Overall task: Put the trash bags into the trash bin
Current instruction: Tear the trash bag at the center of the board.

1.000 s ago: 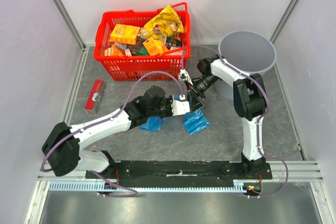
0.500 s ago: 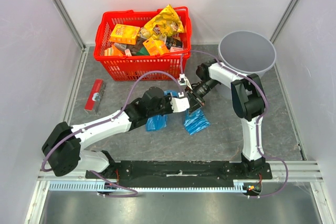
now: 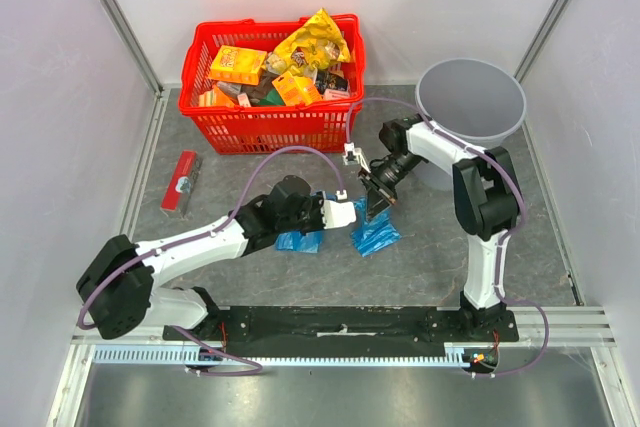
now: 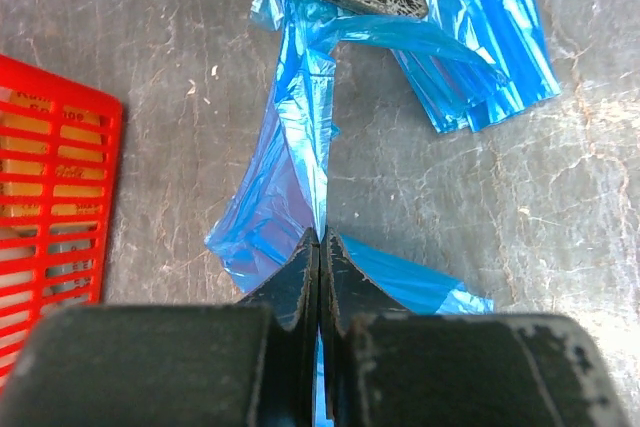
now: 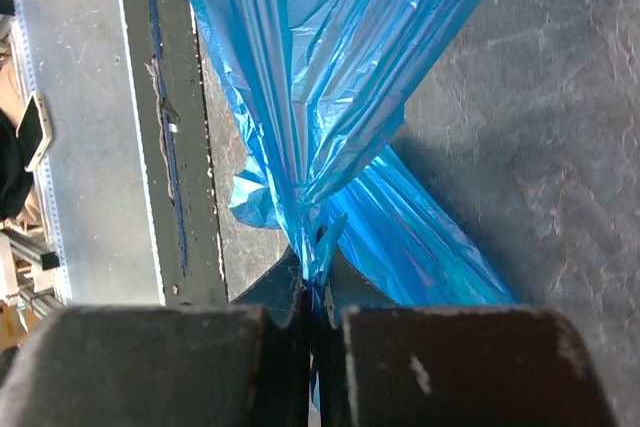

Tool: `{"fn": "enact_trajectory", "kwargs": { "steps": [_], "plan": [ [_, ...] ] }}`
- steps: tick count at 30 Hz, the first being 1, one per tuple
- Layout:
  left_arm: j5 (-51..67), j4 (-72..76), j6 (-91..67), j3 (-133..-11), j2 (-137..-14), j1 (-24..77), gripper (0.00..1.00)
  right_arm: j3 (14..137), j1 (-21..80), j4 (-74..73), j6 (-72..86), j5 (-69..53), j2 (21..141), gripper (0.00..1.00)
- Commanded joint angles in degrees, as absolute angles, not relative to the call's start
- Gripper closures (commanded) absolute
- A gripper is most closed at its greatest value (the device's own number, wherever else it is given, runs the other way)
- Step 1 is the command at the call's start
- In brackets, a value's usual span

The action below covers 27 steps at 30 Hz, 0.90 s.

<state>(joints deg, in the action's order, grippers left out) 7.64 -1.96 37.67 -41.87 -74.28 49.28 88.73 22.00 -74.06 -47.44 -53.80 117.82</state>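
Left gripper jaws pinch shut on the blue trash bag — right gripper jaws likewise clamp its film. The trash bin stands nearby; the red basket holds snack boxes.

One high wide shot, two tight wrist close-ups.
Top camera looks down from behind the arm bases over the whole table; each wrist camera peers past the left gripper or right gripper, very near, and all share the trash bags.
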Motion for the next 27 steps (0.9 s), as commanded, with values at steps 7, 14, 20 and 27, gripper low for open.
{"fn": "enact_trajectory", "kwargs": {
  "steps": [7,14,20,27],
  "plan": [
    [4.3,-0.4,36.3,-39.5,-75.9,49.1,0.98,83.3,18.3,-67.0,-38.9,-46.2,109.5,1.00],
    [0.2,5.0,36.7,-37.4,-78.1,49.3,0.98,81.5,15.4,-67.1,-39.4,-46.1,107.6,1.00],
    [-3.9,7.7,37.5,-36.4,-80.2,49.0,0.98,80.2,14.4,-66.5,-40.3,-47.3,106.2,1.00],
    [-10.7,10.5,38.4,-36.2,-83.7,48.3,0.98,78.4,12.7,-65.0,-40.3,-45.9,104.0,1.00]
  ]
}}
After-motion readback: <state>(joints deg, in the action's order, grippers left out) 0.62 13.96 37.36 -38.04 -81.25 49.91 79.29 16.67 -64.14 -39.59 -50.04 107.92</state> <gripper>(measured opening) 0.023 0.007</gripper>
